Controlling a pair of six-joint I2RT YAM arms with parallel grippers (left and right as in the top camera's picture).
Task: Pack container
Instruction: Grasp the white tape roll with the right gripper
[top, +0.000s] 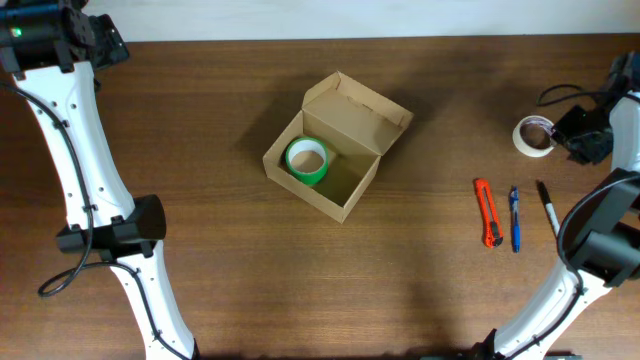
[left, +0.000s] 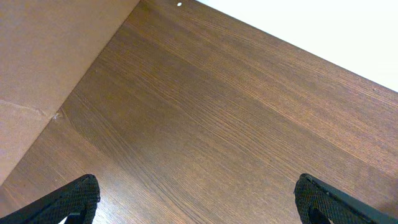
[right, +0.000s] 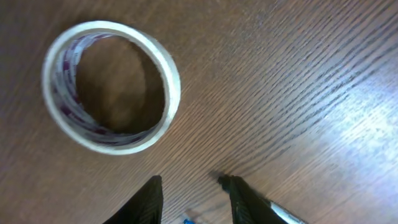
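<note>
The container (top: 345, 120), a brown cardboard box with its flap lid raised, stands open mid-table. A green tape roll (top: 307, 160) lies in its left half. A white tape roll (top: 532, 136) lies flat on the table at the far right, and the right wrist view shows this white tape roll (right: 111, 87) just ahead of my right gripper (right: 193, 190). That gripper (top: 578, 135) hovers beside the roll, jaws partly apart with the blue pen's tip showing on the table between them. My left gripper (left: 199, 199) is wide open over bare wood at the table's far left corner (top: 105, 45), holding nothing.
An orange utility knife (top: 488, 213), a blue pen (top: 515, 220) and a black marker (top: 549, 208) lie in a row right of the box. The marker (right: 280, 214) shows behind my right finger. A tan surface (left: 37, 62) borders the table by the left gripper.
</note>
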